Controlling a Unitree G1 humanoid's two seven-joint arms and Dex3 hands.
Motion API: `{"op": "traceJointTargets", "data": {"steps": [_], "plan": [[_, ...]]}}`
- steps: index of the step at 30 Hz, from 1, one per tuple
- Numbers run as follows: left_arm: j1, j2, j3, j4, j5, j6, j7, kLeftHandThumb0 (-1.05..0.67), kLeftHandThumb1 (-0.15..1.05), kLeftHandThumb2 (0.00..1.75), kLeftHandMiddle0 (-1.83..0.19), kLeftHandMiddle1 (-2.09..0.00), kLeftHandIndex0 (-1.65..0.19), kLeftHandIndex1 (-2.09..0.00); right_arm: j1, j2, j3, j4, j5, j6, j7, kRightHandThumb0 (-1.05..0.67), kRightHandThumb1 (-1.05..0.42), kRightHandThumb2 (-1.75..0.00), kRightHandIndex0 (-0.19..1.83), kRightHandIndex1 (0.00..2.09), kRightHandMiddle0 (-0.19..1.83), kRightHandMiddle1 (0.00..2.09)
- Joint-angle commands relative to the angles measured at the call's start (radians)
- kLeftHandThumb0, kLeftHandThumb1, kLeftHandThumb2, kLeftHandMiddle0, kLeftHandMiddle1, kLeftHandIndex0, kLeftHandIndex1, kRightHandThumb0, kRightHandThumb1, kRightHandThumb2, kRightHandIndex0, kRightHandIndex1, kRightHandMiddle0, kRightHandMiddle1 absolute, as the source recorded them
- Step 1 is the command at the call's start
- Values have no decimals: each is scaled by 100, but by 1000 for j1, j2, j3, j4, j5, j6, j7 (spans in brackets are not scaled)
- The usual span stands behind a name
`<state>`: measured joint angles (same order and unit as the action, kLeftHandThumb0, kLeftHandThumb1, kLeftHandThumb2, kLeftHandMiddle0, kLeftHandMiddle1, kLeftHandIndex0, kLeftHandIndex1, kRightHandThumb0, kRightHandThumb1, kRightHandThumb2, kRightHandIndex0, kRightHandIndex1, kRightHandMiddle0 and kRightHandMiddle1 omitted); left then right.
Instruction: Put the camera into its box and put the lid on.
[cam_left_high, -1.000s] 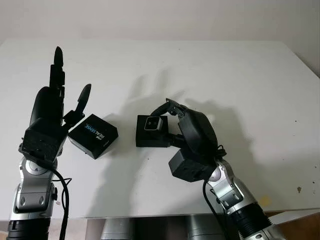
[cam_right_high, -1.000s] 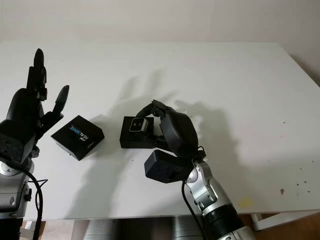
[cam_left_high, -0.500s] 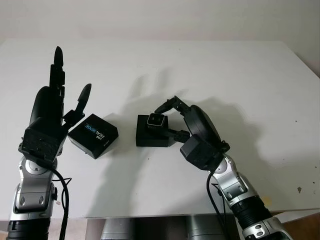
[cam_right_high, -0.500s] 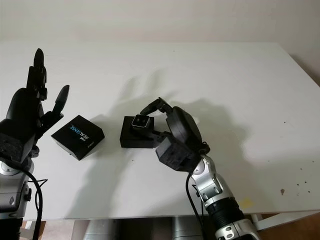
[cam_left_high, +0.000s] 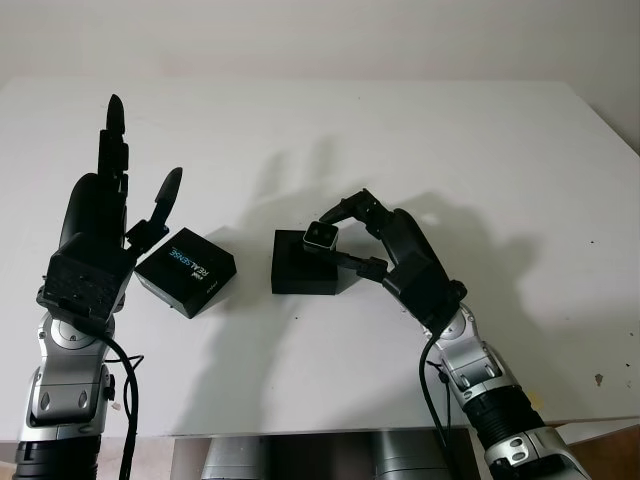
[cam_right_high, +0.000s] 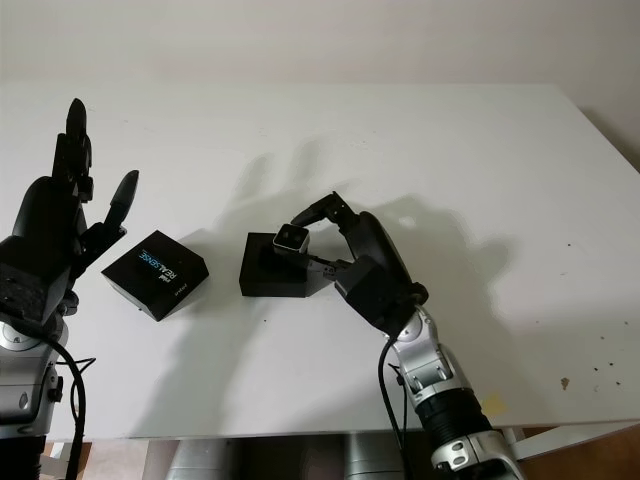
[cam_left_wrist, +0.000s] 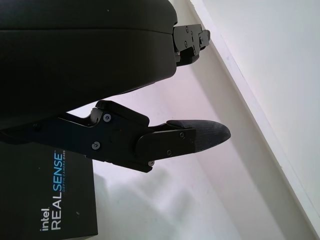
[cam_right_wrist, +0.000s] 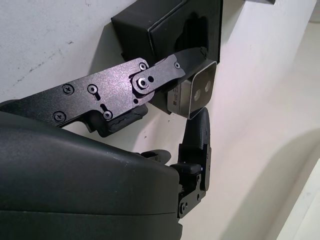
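Right hand (cam_left_high: 345, 232) pinching small silver camera (cam_left_high: 319, 236) at open black box (cam_left_high: 300, 265); not seated. Black REALSENSE lid (cam_left_high: 187, 270) untouched, left hand (cam_left_high: 110, 215) open beside it.

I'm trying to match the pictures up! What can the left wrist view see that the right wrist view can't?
Left wrist view: the open left hand beside the black cardboard lid printed REALSENSE. Right wrist view: the right hand pinching the small silver camera at the open black box. Both: the white table.
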<state>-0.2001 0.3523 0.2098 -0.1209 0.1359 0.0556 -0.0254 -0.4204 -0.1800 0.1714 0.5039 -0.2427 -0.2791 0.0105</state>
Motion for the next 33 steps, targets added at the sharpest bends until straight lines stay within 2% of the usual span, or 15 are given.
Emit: {"op": "traceJointTargets", "data": {"steps": [1, 14, 23, 33], "plan": [[4, 1, 0, -17, 3, -5, 5, -63, 105, 50, 14, -6, 15, -6, -27, 0, -15, 20, 25, -44, 24, -45, -97, -5, 35, 4, 31, 151], [11, -8, -5, -33, 13, 12, 16, -65, 105, 50, 14, -5, 14, -6, -100, 15, -54, 137, 167, -145, 231, -54, -96, -5, 30, 4, 36, 149], [16, -8, -2, -33, 6, 3, 12, -64, 105, 50, 14, -5, 15, -5, -156, 47, -86, 229, 223, -124, 289, -53, -95, -5, 31, 5, 40, 148], [16, -5, -2, -37, 7, 10, 10, -64, 105, 50, 15, -5, 15, -5, -220, 60, -109, 364, 234, -155, 328, -54, -94, -5, 31, 5, 42, 150]]}}
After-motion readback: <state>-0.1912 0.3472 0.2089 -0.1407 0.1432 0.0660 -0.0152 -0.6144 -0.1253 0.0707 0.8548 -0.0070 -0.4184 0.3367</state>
